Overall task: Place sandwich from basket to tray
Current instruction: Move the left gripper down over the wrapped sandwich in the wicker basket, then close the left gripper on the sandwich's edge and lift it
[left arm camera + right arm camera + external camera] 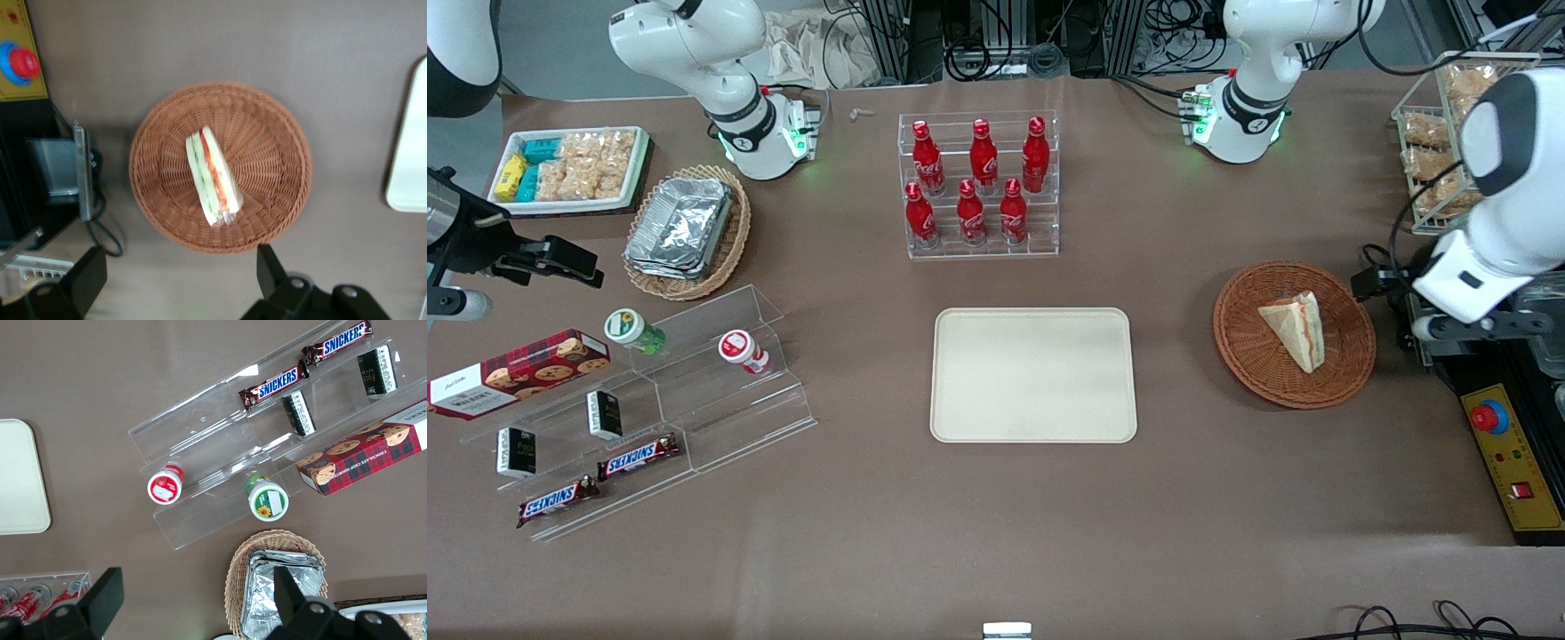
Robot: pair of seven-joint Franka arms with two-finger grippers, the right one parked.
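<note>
A brown tabletop (996, 516) fills the scene, with cables and rack frames along its upper edge in the front view. The working arm's gripper (180, 283) hangs above the tabletop just beside the basket (160, 127), toward the working arm's end; its two dark fingers (270, 270) stand wide apart and hold nothing. That spread is plain only in the left wrist view; from the front, the gripper (1392, 289) is mostly tucked under the white arm, so its fingers are hard to read there.

The sandwich (213, 177) lies in the basket, on its side, red and green filling showing along one edge under a clear wrap. The front view shows the same wedge (1294, 331) with pale bread uppermost.

The tray (1033, 375) sits bare, well apart from the basket, toward the parked arm's end; the left wrist view catches only a rounded corner (408, 160). A red stop button (20, 63) on a yellow panel sits near the basket.

The front view shows the rack of red bottles (978, 182) farther from the camera than the tray. The right wrist view gives the snack shelf (267, 447) with candy bars, readable close up.
</note>
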